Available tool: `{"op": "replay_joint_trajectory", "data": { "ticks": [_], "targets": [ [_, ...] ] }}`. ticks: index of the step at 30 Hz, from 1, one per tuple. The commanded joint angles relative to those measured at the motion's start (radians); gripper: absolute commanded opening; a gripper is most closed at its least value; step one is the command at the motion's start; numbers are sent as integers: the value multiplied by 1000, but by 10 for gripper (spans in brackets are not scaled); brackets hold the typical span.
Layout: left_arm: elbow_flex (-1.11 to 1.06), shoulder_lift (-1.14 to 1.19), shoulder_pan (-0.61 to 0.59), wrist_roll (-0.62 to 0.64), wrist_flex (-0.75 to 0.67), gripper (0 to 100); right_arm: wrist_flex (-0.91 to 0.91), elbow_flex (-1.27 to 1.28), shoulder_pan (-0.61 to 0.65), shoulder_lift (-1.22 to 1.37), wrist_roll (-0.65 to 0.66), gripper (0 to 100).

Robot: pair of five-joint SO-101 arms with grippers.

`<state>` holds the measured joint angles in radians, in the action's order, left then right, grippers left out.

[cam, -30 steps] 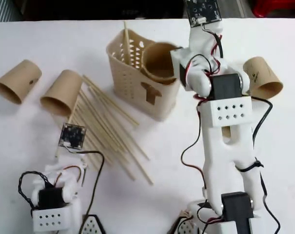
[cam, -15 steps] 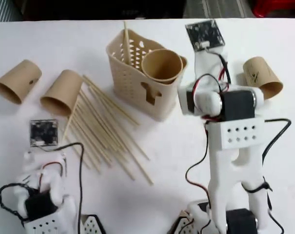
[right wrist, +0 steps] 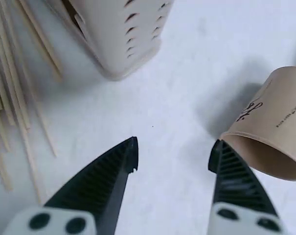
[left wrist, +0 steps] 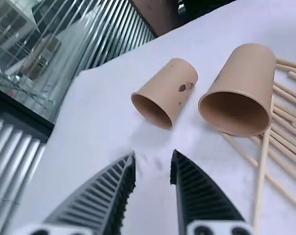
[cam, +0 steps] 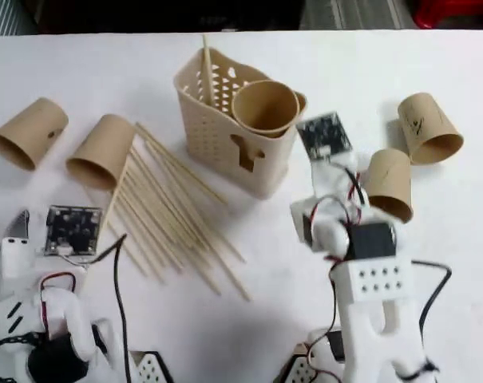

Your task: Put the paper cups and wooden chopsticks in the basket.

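Note:
The cream basket (cam: 225, 128) stands upright at mid-table with one paper cup (cam: 265, 106) and one chopstick (cam: 206, 68) in it. Wooden chopsticks (cam: 173, 211) lie fanned out in front of it and to its left. Two cups (cam: 29, 132) (cam: 101, 150) lie on their sides at the left, and two more (cam: 389, 183) (cam: 429, 126) at the right. My left gripper (left wrist: 152, 161) is open a little, with nothing in it, short of the two left cups (left wrist: 165, 93) (left wrist: 238, 90). My right gripper (right wrist: 174, 149) is open and holds nothing, beside a lying cup (right wrist: 272, 132) and near the basket (right wrist: 118, 29).
The left arm's base (cam: 57, 335) sits at the front left, with one black finger (cam: 17, 226) pointing toward the far side. The right arm (cam: 361, 271) rises from the front edge. Bare white table lies between the basket and the right arm.
The right arm let the cup go into the basket and drew back toward the front, uncovering a lying cup. The left arm swung left, toward the two left cups.

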<state>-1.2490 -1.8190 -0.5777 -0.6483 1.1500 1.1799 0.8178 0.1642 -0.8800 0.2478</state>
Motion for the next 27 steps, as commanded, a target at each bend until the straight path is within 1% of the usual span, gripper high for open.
{"op": "replay_joint_trajectory", "data": {
  "ticks": [1, 3, 6, 11, 15, 18, 21, 27],
  "targets": [
    [64, 47, -7, -110, -46, 151, -163, 160, -48, -97, 48, 244],
    [69, 125, -2, -164, -74, 171, -257, 241, -62, -102, 48, 244],
    [121, 303, 2, -233, -106, 185, -343, 290, -67, -93, 41, 244],
    [255, 648, 81, -342, -163, 216, -386, 301, -67, -53, 40, 244],
    [348, 937, 110, -414, -247, 221, -400, 302, -67, 1, 40, 244],
    [430, 1145, 122, -439, -322, 219, -430, 302, -67, 42, 40, 244],
    [523, 1323, 137, -437, -388, 218, -452, 302, -67, 79, 41, 244],
    [687, 1593, 162, -436, -408, 217, -456, 301, -67, 90, 44, 244]
  ]
}}
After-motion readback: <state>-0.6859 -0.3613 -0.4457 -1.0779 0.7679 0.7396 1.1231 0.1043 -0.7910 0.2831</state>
